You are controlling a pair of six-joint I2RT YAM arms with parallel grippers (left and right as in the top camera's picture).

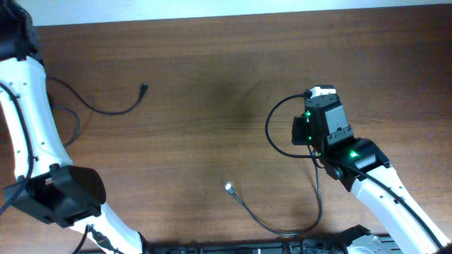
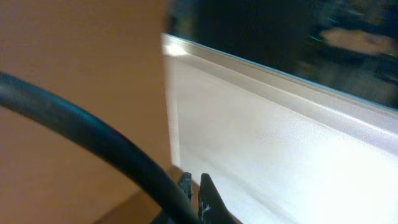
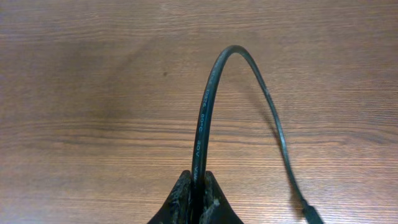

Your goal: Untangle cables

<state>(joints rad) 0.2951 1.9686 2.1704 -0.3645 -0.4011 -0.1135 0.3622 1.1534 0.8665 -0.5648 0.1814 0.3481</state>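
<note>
Right wrist view: right claw (image 3: 196, 186) clamped on black cable (image 3: 208, 99), which arches up, then drops onto the table (image 3: 93, 74). Grip of left claw (image 2: 194, 188): closed on a black cable. Another cable (image 1: 106, 111) lies far left.

The left wrist view is blurred; the left end effector (image 2: 195, 190), cropped by its bottom edge, grips a black cable. Overhead, the left cable (image 1: 106, 111) disappears under the left arm (image 1: 32, 120) near the left edge of the counter (image 1: 212, 63). The right cable (image 3: 205, 112) runs off the right wrist view's bottom.
</note>
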